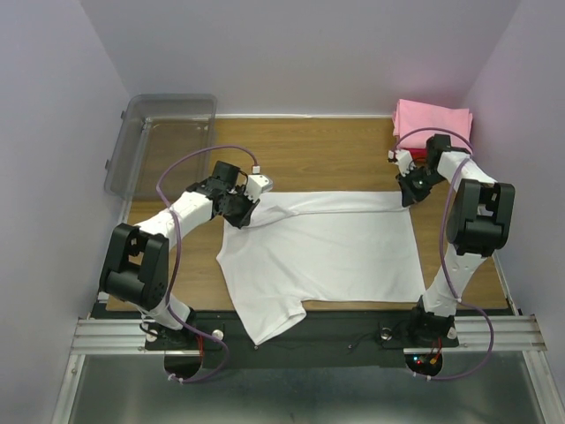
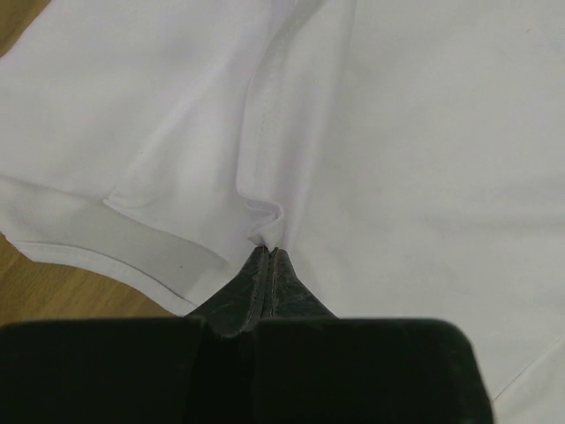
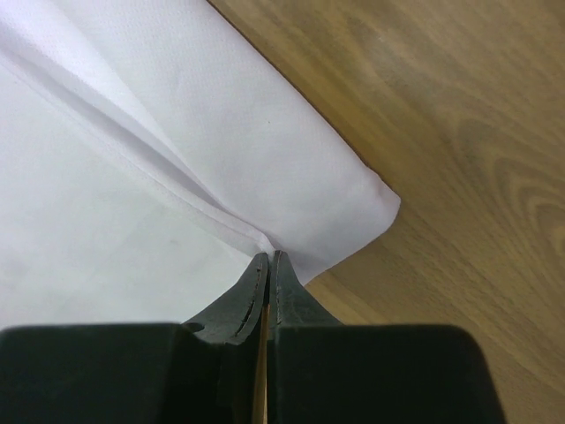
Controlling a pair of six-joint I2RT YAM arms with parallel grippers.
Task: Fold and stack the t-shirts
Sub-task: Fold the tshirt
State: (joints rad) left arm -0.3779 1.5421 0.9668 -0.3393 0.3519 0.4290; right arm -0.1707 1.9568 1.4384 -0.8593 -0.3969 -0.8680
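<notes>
A white t-shirt (image 1: 327, 252) lies spread across the middle of the wooden table, one sleeve hanging over the near edge. My left gripper (image 1: 243, 215) is shut on a pinched fold of this white t-shirt (image 2: 397, 132) at its far left edge, near a sleeve hem. My right gripper (image 1: 409, 196) is shut on the far right corner of the white t-shirt (image 3: 221, 132), where a thin fold of cloth runs into the fingertips. A folded pink t-shirt (image 1: 433, 119) rests at the far right corner on a red t-shirt (image 1: 418, 155), of which only a sliver shows.
A clear grey plastic bin (image 1: 163, 141) stands at the far left of the table. Bare wood (image 1: 327, 155) shows between the bin and the pink stack. Grey walls close in the left and right sides.
</notes>
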